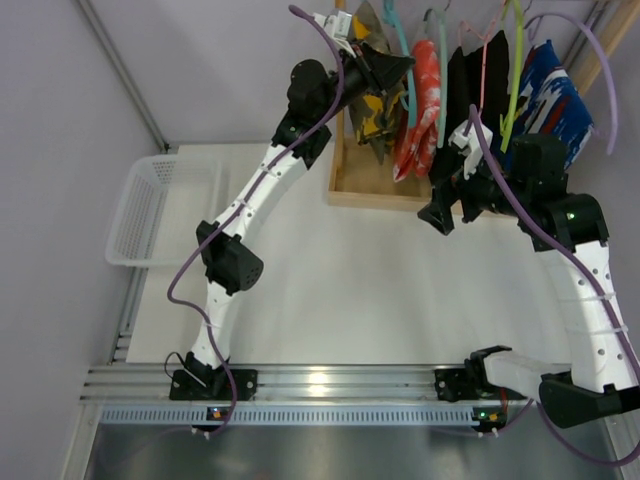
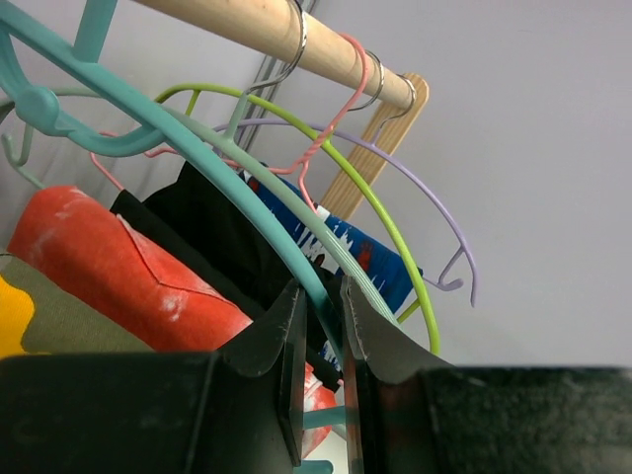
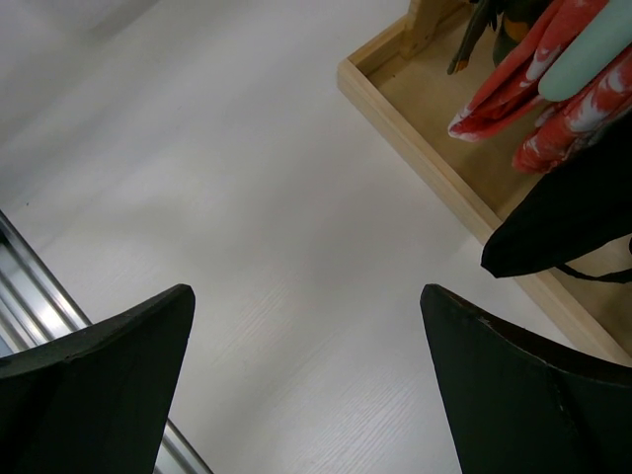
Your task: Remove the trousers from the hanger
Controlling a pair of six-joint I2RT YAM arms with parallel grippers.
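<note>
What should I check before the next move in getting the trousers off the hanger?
1. Grip: the left end effector is shut on the teal hanger: ok.
2. Free hand: the right end effector is open: ok.
3. Reach: the right end effector is at a pair of trousers: not ok. It hangs over the table, apart from the black trousers.
4. Support: the teal hanger is hooked on the wooden rod: cannot tell, since its hook runs out of the left wrist view.
5. Target: which trousers hang on the teal hanger: cannot tell. The red trousers show just below it.
</note>
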